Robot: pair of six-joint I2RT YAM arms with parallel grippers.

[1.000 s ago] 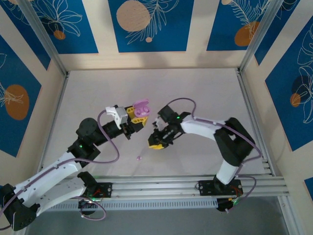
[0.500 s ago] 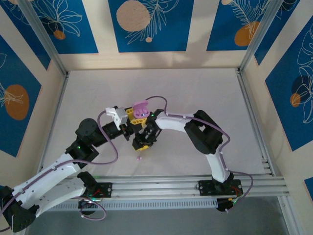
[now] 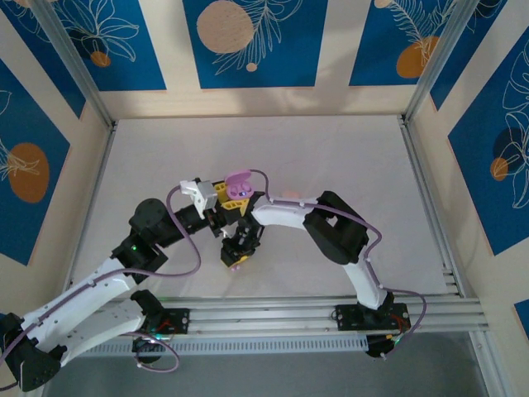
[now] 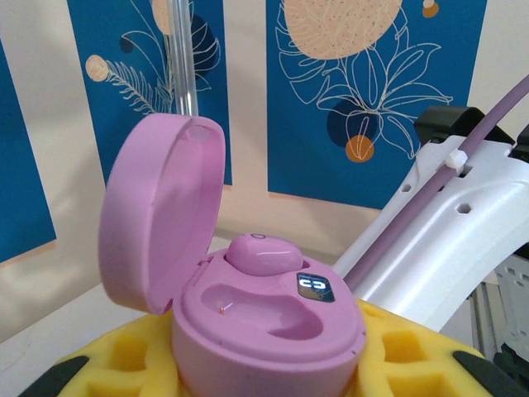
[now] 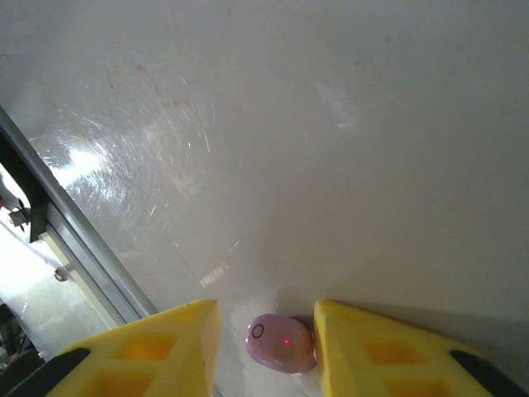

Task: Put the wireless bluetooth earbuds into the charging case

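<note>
The left hand [image 4: 266,376] is clenched on the charging case [image 4: 273,331], its yellow pads [image 4: 124,360] pressing the case's lower body from both sides at the bottom of the wrist view. The case is lilac-pink and stands upright with its lid [image 4: 157,215] swung open to the left. A seated earbud [image 4: 260,255] of the same colour fills the far well. The near well [image 4: 264,310] is bare. Behind the case, at the right of the frame, runs a white arm link [image 4: 438,223] with a purple cable along it.

The right hand [image 5: 266,322] points down at the counter [image 5: 331,149] with its jaws apart. A loose earbud [image 5: 281,341], pinkish with a small red light, lies on the counter between the two yellow fingers [image 5: 165,343]. It sits against or just beside the right-side one, with a gap on the other side, so it is not gripped. A metal rail [image 5: 74,240] crosses the lower left of that view.

From above, the left hand [image 3: 223,200] holds the case [image 3: 238,184] just left of centre, and the right hand [image 3: 235,252] is directly below it in the frame.
</note>
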